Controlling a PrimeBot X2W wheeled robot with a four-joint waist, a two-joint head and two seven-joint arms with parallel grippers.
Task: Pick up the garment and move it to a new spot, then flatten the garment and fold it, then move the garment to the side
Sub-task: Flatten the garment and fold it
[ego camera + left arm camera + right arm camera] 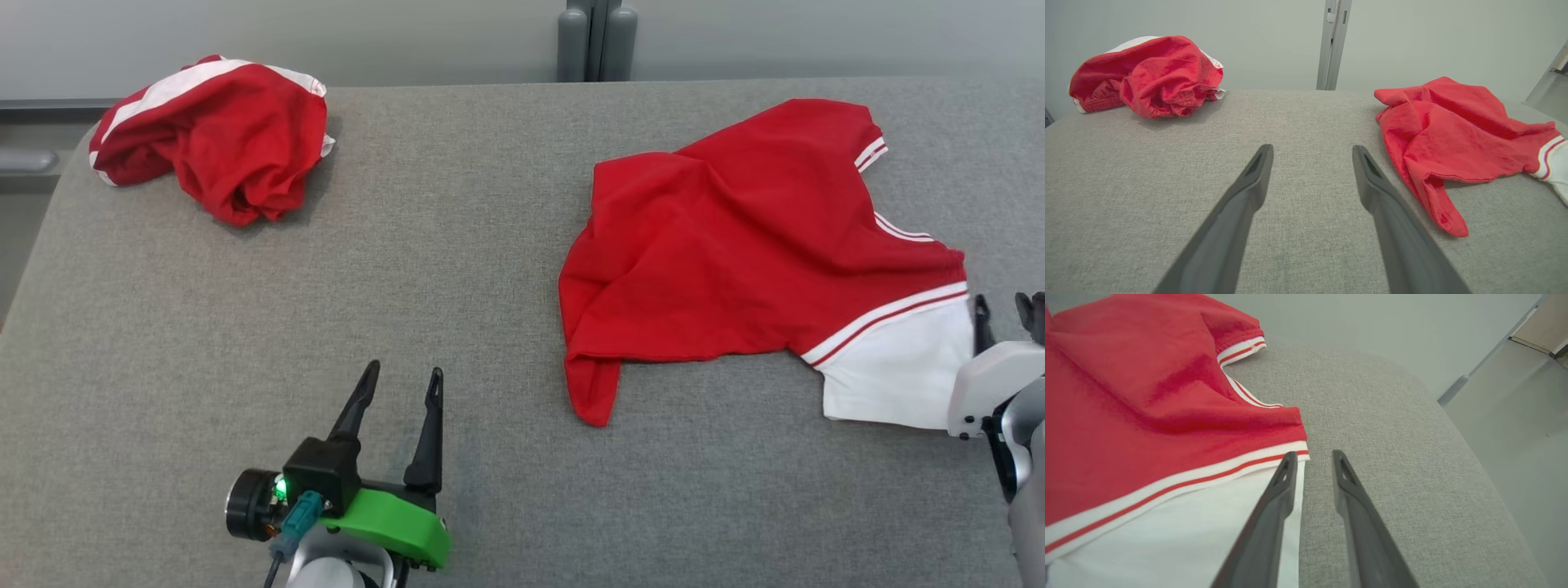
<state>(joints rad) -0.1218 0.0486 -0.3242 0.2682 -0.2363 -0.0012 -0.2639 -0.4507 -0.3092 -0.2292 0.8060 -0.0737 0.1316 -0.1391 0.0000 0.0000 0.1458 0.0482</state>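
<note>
left gripper point(405, 370) idles, spread wide; right gripper point(1313, 455) half-parted, empty, at shirt point(735, 245) edge; probably flattening, so pinch that edge next.

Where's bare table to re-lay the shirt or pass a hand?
Widest bare stretch: middle of the table, between the crumpled garment and the spread shirt, down to the left gripper. Narrower strip along the near edge below the shirt. Crowded: right edge, right gripper at the shirt's white panel.
</note>
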